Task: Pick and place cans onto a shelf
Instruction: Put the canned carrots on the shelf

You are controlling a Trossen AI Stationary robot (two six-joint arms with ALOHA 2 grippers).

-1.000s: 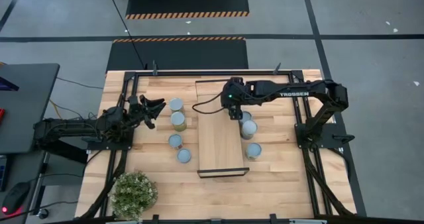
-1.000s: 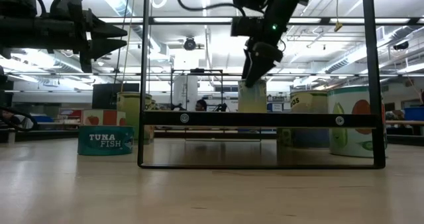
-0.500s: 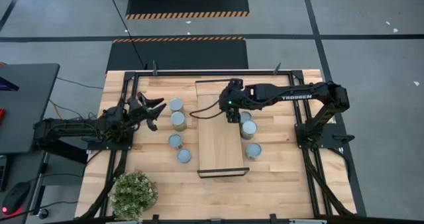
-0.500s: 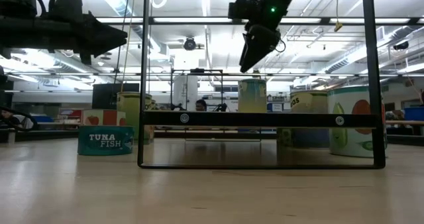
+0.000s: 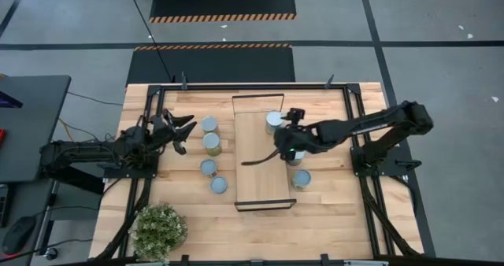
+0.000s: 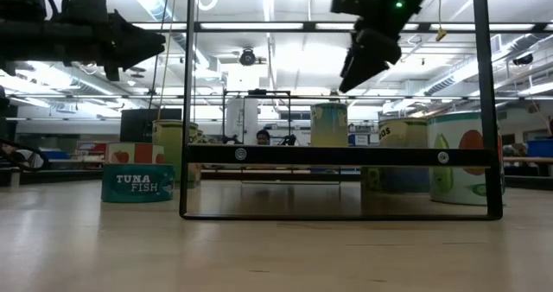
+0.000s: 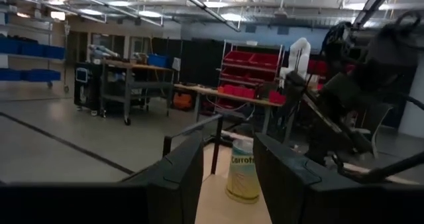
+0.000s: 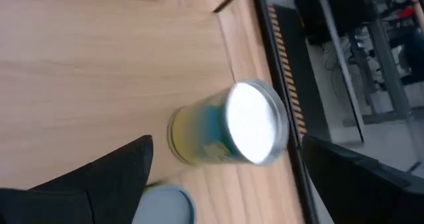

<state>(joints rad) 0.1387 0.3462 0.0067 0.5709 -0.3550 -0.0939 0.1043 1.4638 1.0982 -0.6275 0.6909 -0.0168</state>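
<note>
Right gripper (image 5: 292, 149) empty, fingers apart, poised at shelf's (image 5: 260, 175) right edge. One can (image 5: 273, 121) upright on shelf's far end. Next can (image 5: 300, 179) just right of shelf, nearer right arm. Left gripper (image 5: 179, 131) apart, idle beside left cans.

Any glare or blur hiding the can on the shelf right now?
Right wrist view: the can is motion-blurred and its lid glares white. Low view: bright ceiling lights backlight the right gripper into a silhouette. High view: evenly lit, the can on the shelf shows clearly.
</note>
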